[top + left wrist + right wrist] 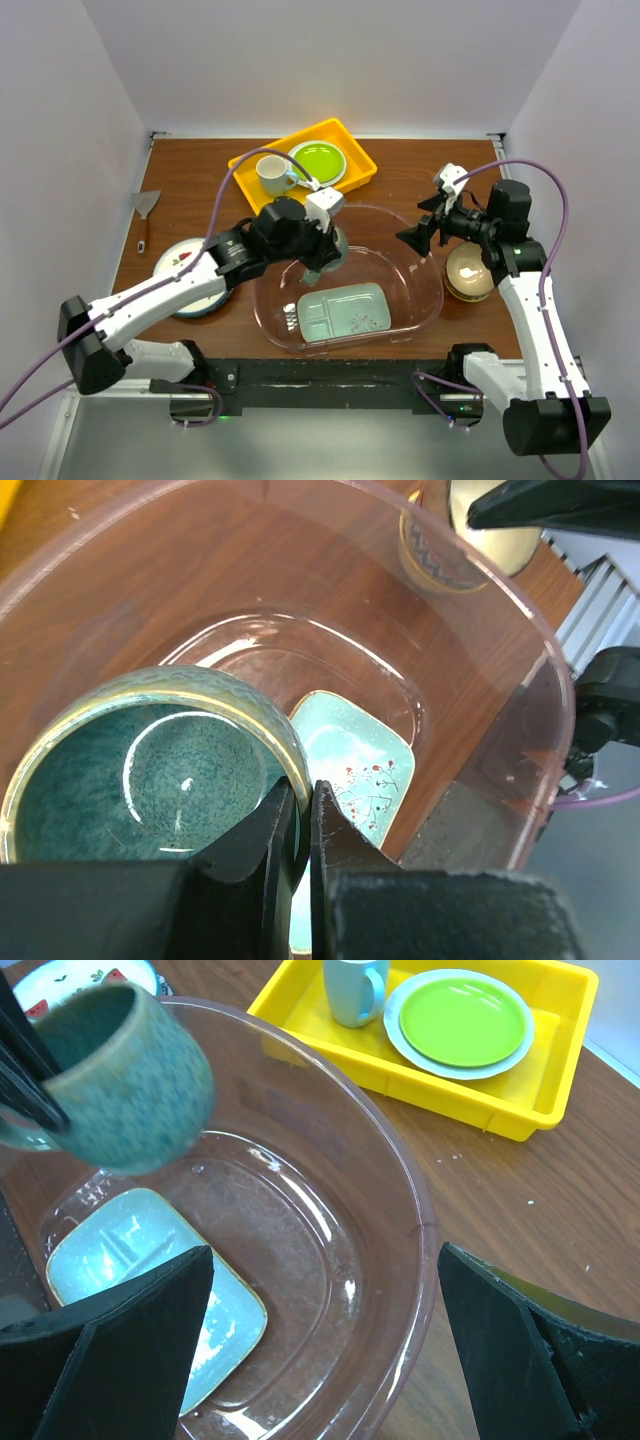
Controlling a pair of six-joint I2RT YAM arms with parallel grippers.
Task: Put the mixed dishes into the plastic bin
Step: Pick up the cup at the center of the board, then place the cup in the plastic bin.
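Note:
My left gripper [318,262] is shut on the rim of the dark teal mug [332,250] and holds it above the left part of the plastic bin [430,290]. In the left wrist view its fingers [330,830] pinch the mug's [140,770] wall. The mint-green divided tray [345,312] lies flat in the bin. Stacked plates [190,275], the white one with red-and-green motifs on top, sit left of the bin. Stacked bowls [468,270], tan on top, sit to its right. My right gripper [420,225] is open and empty above the bin's right rim [420,1220].
A yellow tray [350,140] at the back holds a light-blue mug [272,175] and a lime-green plate [318,160]. A scraper [145,215] lies at the far left. White walls close in the table on three sides.

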